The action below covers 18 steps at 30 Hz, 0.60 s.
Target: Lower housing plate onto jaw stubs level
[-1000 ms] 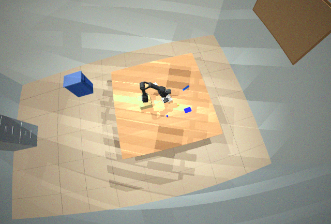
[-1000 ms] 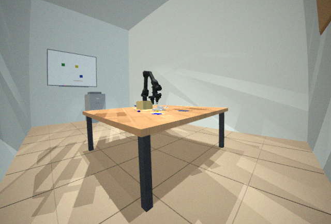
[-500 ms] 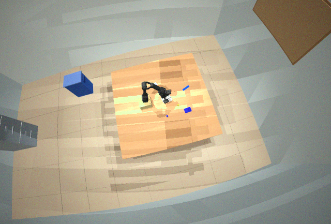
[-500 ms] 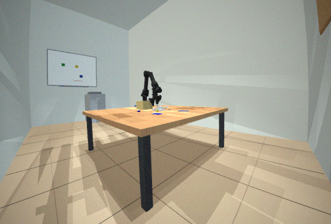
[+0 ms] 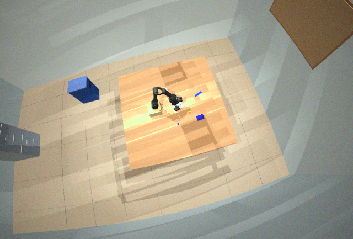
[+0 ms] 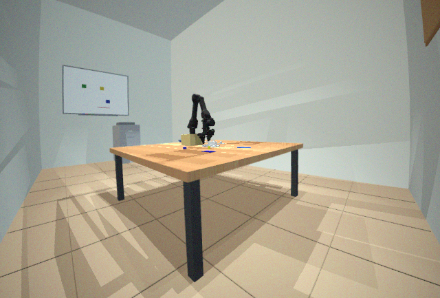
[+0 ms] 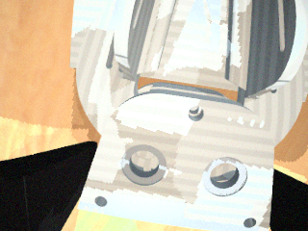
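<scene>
The housing plate (image 7: 185,189) is pale, with two ringed round holes, a small screw head and two small dark corner holes. It fills the lower middle of the wrist view. My gripper (image 7: 179,165) (image 6: 205,141) is shut on it, one black finger at each side edge. Its rounded far edge lies close to the white base assembly (image 7: 192,43) (image 6: 213,144), with a narrow gap showing table between the jaw parts. Grey and pale surfaces show through the ringed holes. The jaw stubs are hidden under the plate, so its seating and height cannot be told.
On the wooden table (image 5: 154,148) (image 6: 170,160) are a blue block (image 5: 199,117), a blue bar (image 5: 198,94), a small blue piece (image 5: 178,123) and a small yellow piece (image 5: 190,112). A pale yellow box (image 5: 155,113) (image 6: 189,140) stands by the arm's base.
</scene>
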Tool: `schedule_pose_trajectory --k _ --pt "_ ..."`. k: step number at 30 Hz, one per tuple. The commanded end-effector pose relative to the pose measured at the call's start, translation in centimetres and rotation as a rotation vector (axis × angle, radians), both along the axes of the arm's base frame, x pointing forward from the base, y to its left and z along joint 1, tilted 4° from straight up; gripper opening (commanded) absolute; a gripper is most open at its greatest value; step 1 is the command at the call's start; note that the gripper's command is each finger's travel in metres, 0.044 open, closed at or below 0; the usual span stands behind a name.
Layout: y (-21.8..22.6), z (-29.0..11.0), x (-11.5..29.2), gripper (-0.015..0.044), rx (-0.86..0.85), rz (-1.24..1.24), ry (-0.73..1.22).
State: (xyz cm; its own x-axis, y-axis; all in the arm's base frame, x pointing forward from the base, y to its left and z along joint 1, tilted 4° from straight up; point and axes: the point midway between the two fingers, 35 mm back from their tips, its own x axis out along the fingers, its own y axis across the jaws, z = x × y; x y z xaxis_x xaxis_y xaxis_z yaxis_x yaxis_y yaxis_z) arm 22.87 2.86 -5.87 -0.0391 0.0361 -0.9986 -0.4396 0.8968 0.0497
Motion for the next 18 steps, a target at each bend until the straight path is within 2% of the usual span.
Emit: schedule_pose_trajectory --k 1,18 --pt "-0.04 -0.25 -0.17 0.0351 -0.002 -0.003 0.005" --pt "-0.03 -0.48 -0.18 0.0351 -0.002 -0.003 0.005"
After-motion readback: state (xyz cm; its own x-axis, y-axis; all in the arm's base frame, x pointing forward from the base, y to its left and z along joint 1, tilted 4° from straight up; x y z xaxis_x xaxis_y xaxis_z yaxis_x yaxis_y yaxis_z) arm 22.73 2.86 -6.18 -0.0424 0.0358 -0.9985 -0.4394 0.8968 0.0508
